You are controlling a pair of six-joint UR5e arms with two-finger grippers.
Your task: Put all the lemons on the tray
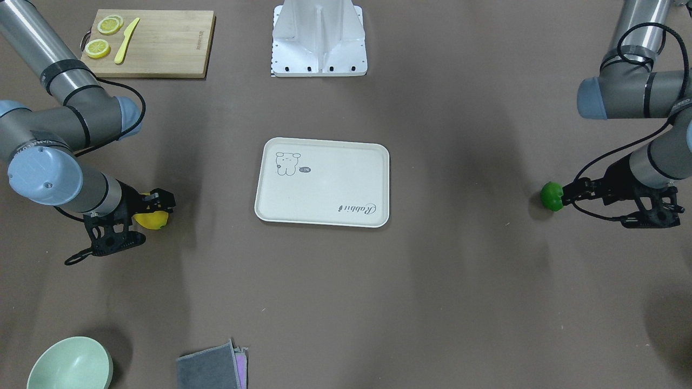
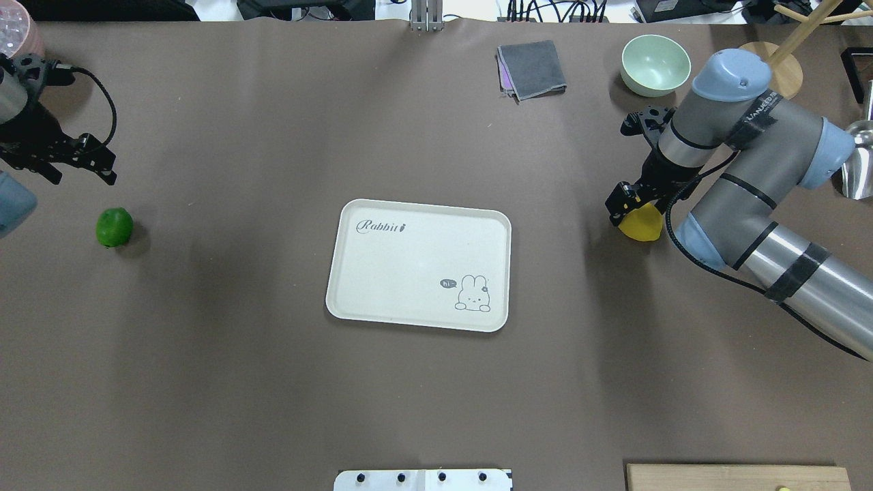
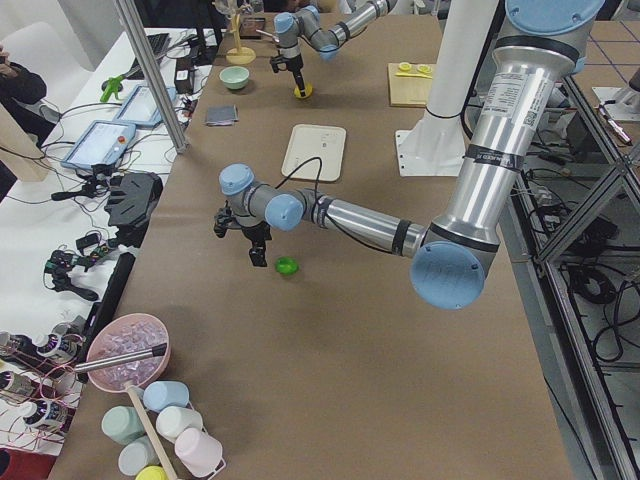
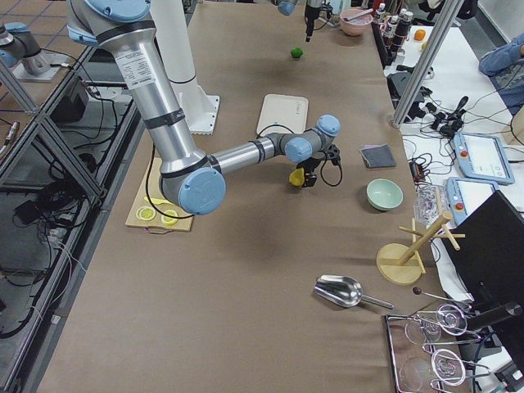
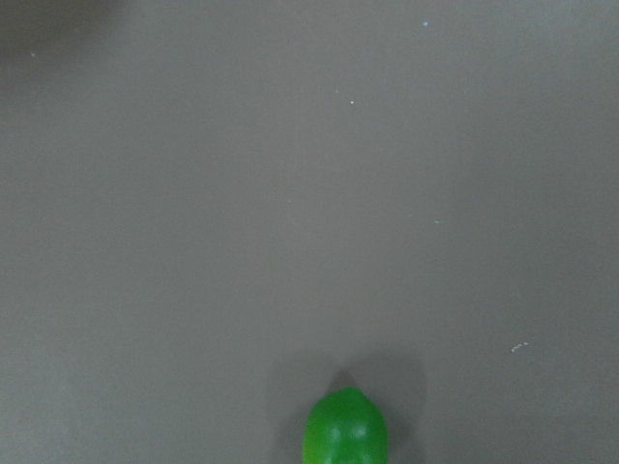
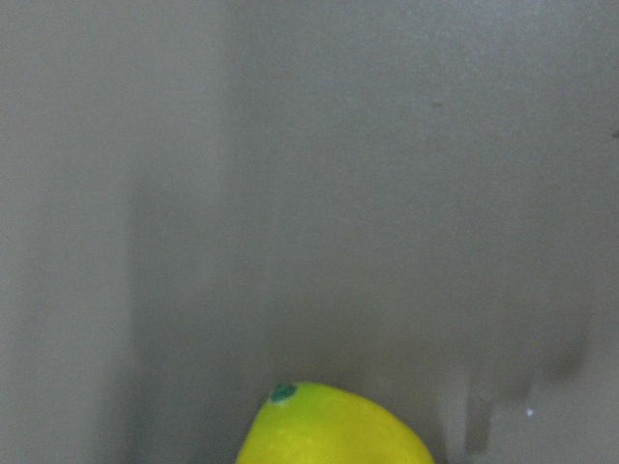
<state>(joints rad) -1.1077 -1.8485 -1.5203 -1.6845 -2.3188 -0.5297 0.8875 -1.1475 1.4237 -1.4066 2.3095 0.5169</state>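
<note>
The cream-white tray (image 1: 324, 156) lies at the table's middle with nothing on it, and shows in the overhead view (image 2: 382, 300). The green lemon (image 2: 114, 227) rests on the table at my left, and shows at the bottom of the left wrist view (image 5: 346, 430). My left gripper (image 2: 82, 179) hangs open above and beyond it, not touching. The yellow lemon (image 1: 152, 220) lies at my right. My right gripper (image 1: 157, 205) is low, right at the lemon, one finger across it. I cannot tell whether its jaws grip. The lemon fills the bottom of the right wrist view (image 6: 329, 430).
A wooden cutting board (image 1: 162, 43) with lemon slices and a yellow knife (image 1: 126, 40) lies near my base. A pale green bowl (image 2: 655, 65) and a folded grey cloth (image 2: 533, 68) sit at the far edge. A wooden rack and a metal scoop stand at my right.
</note>
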